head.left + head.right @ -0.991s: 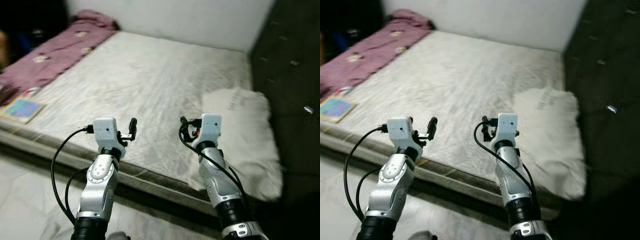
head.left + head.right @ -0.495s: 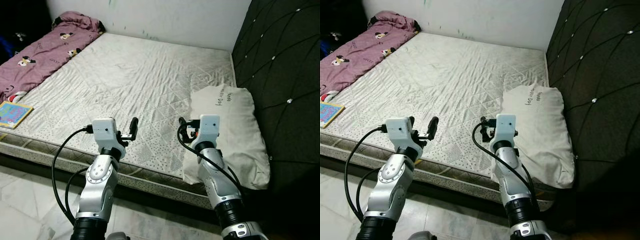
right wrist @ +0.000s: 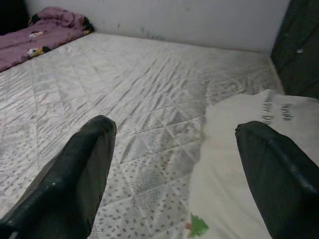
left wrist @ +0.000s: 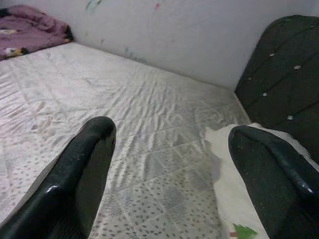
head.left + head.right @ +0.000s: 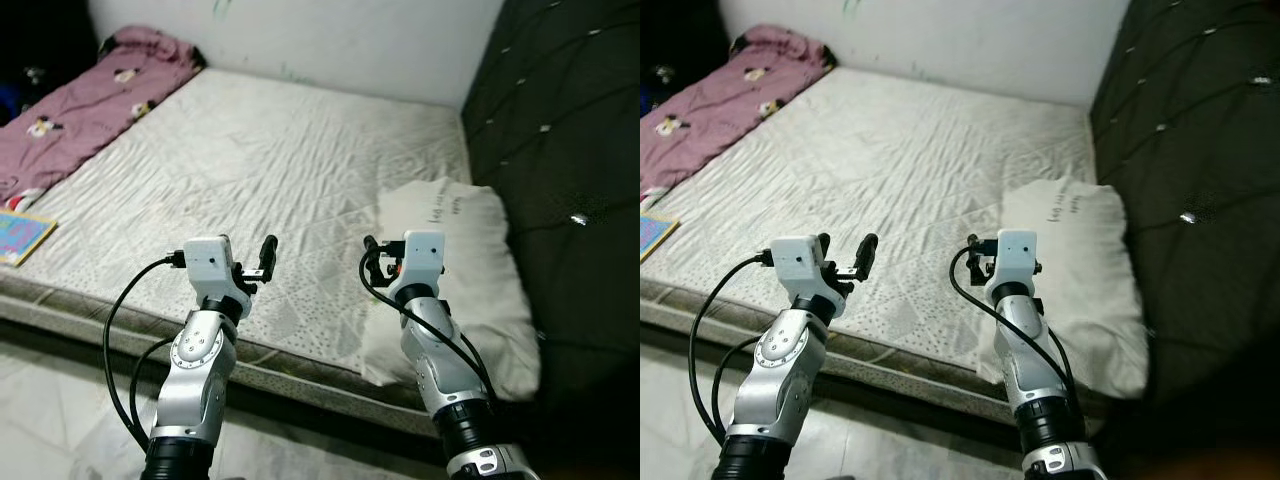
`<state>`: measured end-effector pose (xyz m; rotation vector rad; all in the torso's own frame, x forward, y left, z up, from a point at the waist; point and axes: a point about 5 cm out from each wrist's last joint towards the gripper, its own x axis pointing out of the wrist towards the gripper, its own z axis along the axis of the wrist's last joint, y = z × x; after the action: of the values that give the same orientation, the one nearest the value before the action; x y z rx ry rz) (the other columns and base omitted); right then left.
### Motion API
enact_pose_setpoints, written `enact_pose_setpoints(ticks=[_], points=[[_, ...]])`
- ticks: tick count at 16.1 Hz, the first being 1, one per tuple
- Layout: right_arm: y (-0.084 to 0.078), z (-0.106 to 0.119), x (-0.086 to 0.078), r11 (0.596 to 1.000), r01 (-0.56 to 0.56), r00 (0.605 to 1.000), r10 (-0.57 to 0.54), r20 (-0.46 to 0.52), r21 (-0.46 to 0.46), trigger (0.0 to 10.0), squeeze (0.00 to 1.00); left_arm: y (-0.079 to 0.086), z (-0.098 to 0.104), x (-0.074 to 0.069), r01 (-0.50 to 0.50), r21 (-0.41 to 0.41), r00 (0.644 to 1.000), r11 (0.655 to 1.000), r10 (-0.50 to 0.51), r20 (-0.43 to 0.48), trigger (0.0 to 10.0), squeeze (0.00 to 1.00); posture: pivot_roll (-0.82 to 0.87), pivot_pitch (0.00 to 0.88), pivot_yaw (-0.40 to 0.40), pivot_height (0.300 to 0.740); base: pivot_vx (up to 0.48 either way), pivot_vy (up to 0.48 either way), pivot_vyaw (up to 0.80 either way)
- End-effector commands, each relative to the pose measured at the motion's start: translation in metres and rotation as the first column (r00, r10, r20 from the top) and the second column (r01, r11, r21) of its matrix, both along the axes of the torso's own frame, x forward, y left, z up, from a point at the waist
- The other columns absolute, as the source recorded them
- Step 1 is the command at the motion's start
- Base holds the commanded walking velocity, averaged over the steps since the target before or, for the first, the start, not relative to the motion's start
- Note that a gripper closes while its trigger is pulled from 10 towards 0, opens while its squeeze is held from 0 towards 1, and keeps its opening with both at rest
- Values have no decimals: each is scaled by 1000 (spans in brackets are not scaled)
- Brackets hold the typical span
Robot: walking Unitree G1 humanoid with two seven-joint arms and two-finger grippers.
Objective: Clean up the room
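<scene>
I am seeing a wide bare stretch of mattress [image 5: 280, 160] filling the frame's middle, open for reaching. A pillow [image 5: 470, 280] is lying at lower right against the dark padded headboard [image 5: 560, 130]. A purple blanket [image 5: 80, 100] is bunching at upper left, and a book [image 5: 20, 235] is lying at the left edge.

- The two eye views look forward and down from the head onto a bare mattress [image 5: 280, 160], the right eye shifted slightly sideways.
- Each wrist view looks low along its own black fingers [image 4: 84, 169] across the mattress toward the back wall [image 3: 164, 17].
- All four views share the white pillow [image 5: 1080, 270] beside the dark headboard [image 5: 560, 130].
</scene>
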<state>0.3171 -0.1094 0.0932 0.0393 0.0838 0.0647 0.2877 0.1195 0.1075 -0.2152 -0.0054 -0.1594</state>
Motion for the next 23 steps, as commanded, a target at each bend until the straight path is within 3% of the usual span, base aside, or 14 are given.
enact_pose_setpoints(ticks=[1, 12, 17, 23], points=[[0, -2, 0, 1000, -1, 1000, 1, -7, -3, 10000, 0, -1, 2, -2, 4, -1, 1000, 1000, -4, 7, 10000, 0, 79, 0, -29, 740, 289, 0, 0], [-1, -4, 0, 1000, 1, 1000, -1, -14, -18, 10000, 0, -1, 0, -3, 6, -1, 1000, 1000, -6, 3, 10000, 0, 83, 0, -34, 740, 312, 0, 0], [-3, -6, 0, 1000, 4, 1000, -5, -23, -21, 10000, 0, 0, -3, -3, -43, 2, 999, 999, 43, -27, 10000, 0, 84, 0, -35, 740, 0, 0, 0], [-4, -7, 0, 1000, 8, 999, -8, -32, -27, 10000, 0, 0, -4, -1, -58, -8, 998, 998, 57, -33, 10000, 0, 80, 0, -38, 740, 0, 320, -800]])
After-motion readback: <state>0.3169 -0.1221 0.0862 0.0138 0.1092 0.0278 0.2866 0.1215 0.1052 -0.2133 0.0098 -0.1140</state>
